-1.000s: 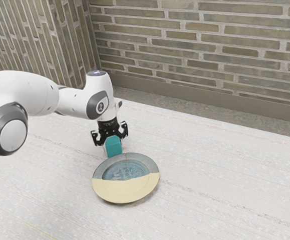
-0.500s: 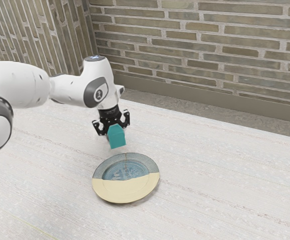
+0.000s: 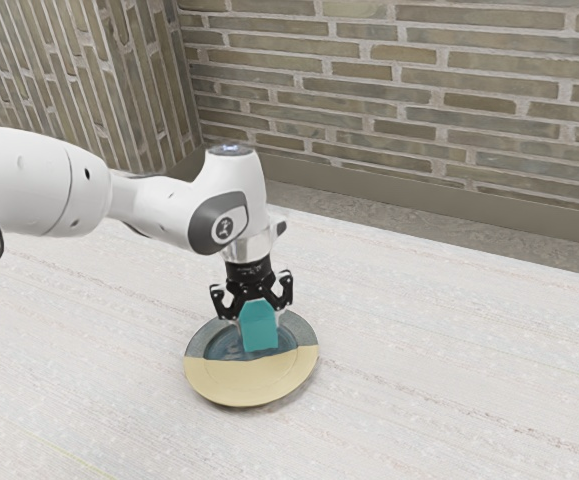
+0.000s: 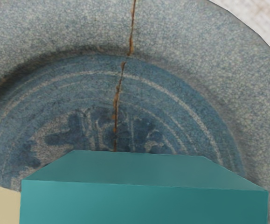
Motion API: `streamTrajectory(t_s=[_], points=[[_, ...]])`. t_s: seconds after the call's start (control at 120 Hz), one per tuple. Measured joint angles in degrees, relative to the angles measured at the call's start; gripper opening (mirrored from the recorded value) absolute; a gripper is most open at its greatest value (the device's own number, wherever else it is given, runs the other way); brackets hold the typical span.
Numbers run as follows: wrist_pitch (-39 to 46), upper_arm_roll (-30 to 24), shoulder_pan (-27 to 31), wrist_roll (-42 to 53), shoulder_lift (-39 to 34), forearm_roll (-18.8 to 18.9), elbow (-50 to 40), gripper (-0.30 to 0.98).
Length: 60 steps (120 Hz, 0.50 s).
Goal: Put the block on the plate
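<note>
Where the tool pinches, teal block between fingertips, above plate

The block looks like smooth, matt plastic. The plate looks ceramic, finely crackled on its far part, plain and smooth on the near, with a rough, rusty seam. The arm has a smooth, softly glossy shell; the table looks coarse-grained, the brick wall rough.
</note>
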Motion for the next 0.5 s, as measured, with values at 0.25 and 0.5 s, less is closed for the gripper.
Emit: streamTrajectory(t_s=[0.25, 0.5], points=[[-0.4, -0.1, 0.8, 0.8, -4.5, -0.1, -0.1, 0.6], [-7.0, -0.6, 2.8, 9.5, -13.7, 0.3, -1.9, 0.66]])
